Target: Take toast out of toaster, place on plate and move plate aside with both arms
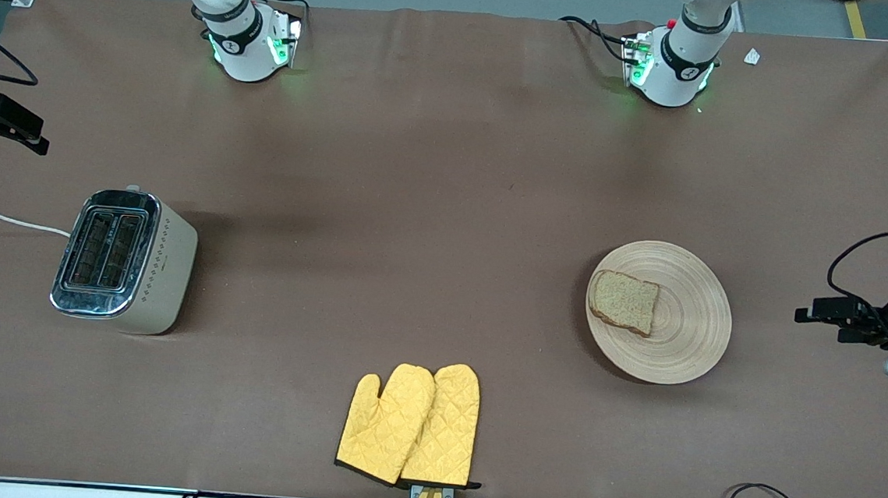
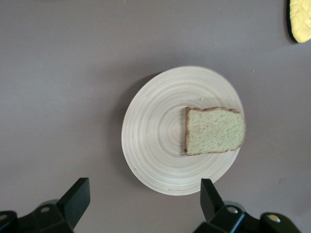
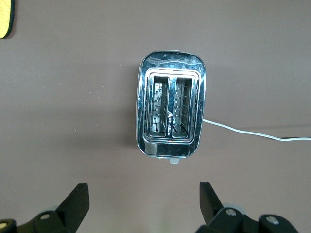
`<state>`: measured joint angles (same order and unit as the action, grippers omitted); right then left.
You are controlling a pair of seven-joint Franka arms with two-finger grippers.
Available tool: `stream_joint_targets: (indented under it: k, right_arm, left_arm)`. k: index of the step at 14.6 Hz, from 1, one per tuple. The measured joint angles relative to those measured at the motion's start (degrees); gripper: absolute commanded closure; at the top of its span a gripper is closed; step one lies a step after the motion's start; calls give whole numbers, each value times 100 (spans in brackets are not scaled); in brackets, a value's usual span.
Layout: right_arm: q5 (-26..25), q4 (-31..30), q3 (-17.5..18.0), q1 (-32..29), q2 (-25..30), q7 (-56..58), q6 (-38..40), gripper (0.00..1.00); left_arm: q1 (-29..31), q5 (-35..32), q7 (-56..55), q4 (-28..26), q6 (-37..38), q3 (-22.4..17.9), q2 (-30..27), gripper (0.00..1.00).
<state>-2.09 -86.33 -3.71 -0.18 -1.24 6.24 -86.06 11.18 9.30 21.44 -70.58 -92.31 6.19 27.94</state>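
Observation:
The toast [image 1: 625,301] lies flat on the round light-wood plate [image 1: 680,336], on the part of it toward the right arm's end of the table. In the left wrist view the toast [image 2: 214,130] and plate [image 2: 150,131] show from high above. My left gripper [image 2: 144,187] is open and empty, high over the table beside the plate; in the front view it shows at the edge [image 1: 838,317]. My right gripper [image 3: 144,191] is open and empty, high over the table beside the toaster [image 3: 170,116]; in the front view it shows at the other edge [image 1: 3,123].
The cream and chrome toaster [image 1: 124,260] stands at the right arm's end of the table, both slots empty, its white cord [image 1: 0,219] trailing off the table. A pair of yellow oven mitts [image 1: 412,425] lies near the table's front edge. Brown cloth [image 1: 432,201] covers the table.

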Motion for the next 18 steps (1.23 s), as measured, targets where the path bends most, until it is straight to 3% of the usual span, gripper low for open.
stream_joint_targets:
  k: [5, 9, 18]
  right_arm:
    - [0, 5, -2, -1, -2, 0, 0, 0]
    - [0, 6, -2, -1, -4, 0, 0, 0]
    - [3, 19, -1, -1, -5, 0, -4, 0]
  left_arm:
    - [-803, -535, -1505, -33, 721, 7, -1102, 0]
    - [-929, -716, -1884, -433, 835, 114, -1804, 0]
    - [-925, -749, -1908, -1145, 507, 116, -2348, 0]
